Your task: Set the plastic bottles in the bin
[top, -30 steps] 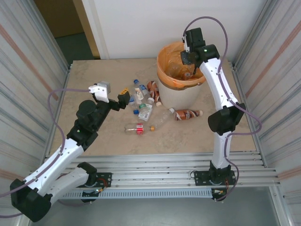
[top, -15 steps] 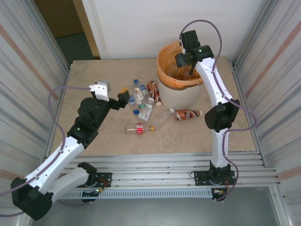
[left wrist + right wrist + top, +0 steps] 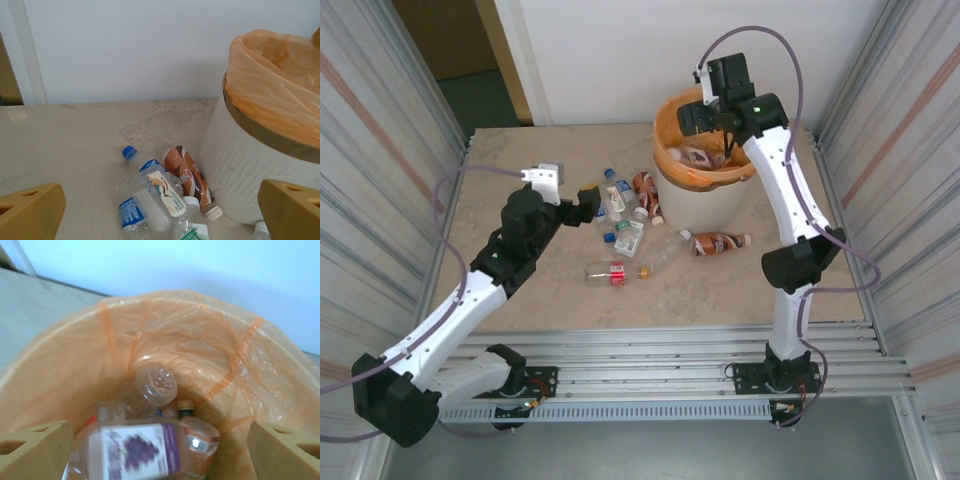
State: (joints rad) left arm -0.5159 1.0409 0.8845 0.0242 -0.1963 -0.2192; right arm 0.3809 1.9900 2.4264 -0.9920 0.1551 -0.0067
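Orange bag (image 3: 120, 340) lines the bin (image 3: 665, 150), which stands at the far right of the table (image 3: 520, 290). I have the right gripper (image 3: 705, 125) hanging over its mouth. On the right wrist camera its tan fingers (image 3: 35, 450) sit at the two bottom corners, spread wide and clamping nothing. Below them, inside the bin, lies a purple-labelled bottle (image 3: 135, 452), blurred. Behind it a clear bottle (image 3: 152, 385) rests against the bag.

The left gripper (image 3: 588, 208) hovers high over the middle of the table, just left of the bottle heap. Its fingers (image 3: 30, 210) are also spread wide with nothing between them.

Ahead of it I see a blue-capped bottle (image 3: 150, 190) lying beside a brown-labelled bottle (image 3: 187, 175), which lies close against the white wall of the bin (image 3: 235, 165).

From above, more bottles lie on the stone top:
- a red-labelled bottle (image 3: 610, 272) nearest the arms
- a long see-through one (image 3: 665, 252) slanting toward the bin
- a second brown bottle (image 3: 720, 242) lying on its side below the bin
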